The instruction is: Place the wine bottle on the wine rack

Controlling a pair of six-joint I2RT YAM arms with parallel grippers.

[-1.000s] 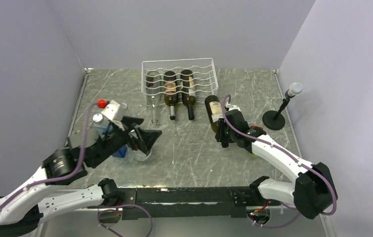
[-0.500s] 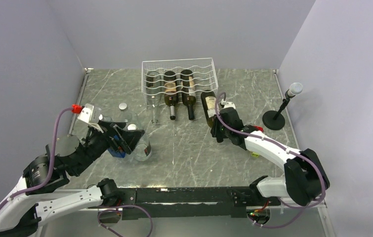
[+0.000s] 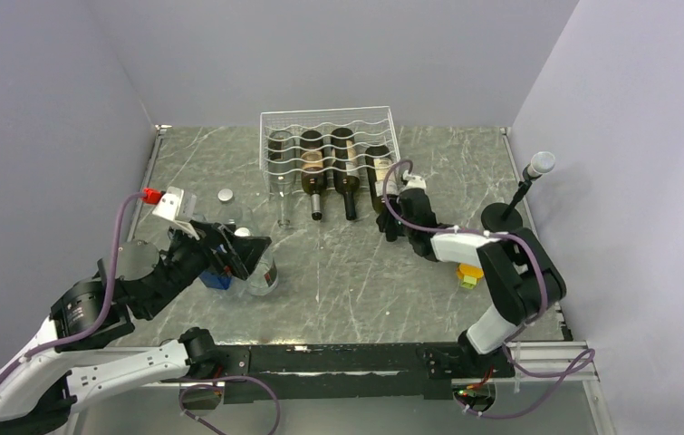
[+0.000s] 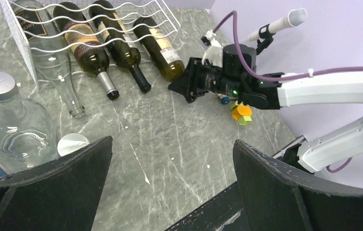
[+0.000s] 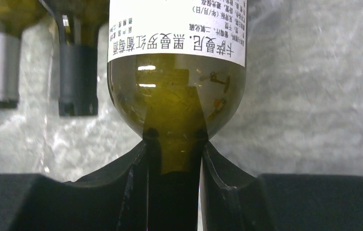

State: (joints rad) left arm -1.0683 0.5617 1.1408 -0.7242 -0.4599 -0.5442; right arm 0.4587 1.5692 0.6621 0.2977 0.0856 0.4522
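wine bottle [image 3: 379,174]: slid from the table [image 3: 338,281] into the wine rack [image 3: 329,122] (rightmost cradle) | right gripper [image 3: 389,216]: advanced toward the rack with it | left gripper [image 3: 240,256]: drawn back leftward

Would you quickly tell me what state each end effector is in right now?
Left end effector: open, holding nothing.
Right end effector: shut on the neck of the wine bottle.

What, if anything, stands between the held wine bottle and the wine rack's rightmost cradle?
Nothing visible does. The right gripper holds the wine bottle by its neck, its base entering the rightmost cradle of the wine rack, beside three racked bottles.
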